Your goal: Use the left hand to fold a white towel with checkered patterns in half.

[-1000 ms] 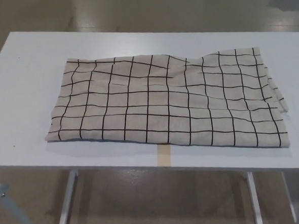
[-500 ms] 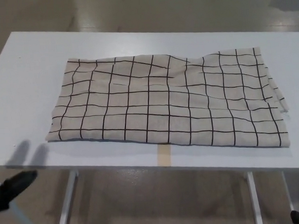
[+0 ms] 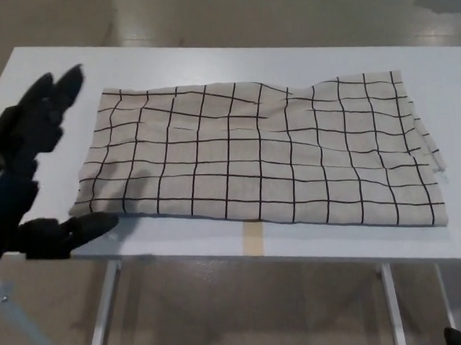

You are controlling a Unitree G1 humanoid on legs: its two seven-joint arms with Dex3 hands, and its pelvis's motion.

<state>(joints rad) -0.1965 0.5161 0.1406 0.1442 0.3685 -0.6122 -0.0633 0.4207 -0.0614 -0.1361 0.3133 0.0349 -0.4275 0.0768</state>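
The white surface (image 3: 44,74) is cut off by the frame at its left and right ends, and its legs below the near edge show only in part. The towel (image 3: 261,155), off-white with a black grid, lies spread flat across the middle of the surface, slightly rippled near its far edge; at its right end the stacked layer edges are too fine to count. The left hand (image 3: 28,173) enters from the picture's left, its wrist and forearm cut off by the frame. Its fingers (image 3: 53,93) are spread wide from the thumb (image 3: 77,229) and hold nothing; the thumb tip lies just beside the towel's near left corner, and contact cannot be determined. The right hand is out of view, apart from a small dark shape at the bottom right corner that cannot be identified. Half a second earlier only a dark fingertip showed at the lower left, below the surface edge; the left hand now stands raised beside the towel's left end, and the towel has not shifted. A strip of tan tape (image 3: 253,239) marks the near edge of the surface. Behind it lies a glossy beige floor (image 3: 229,16).
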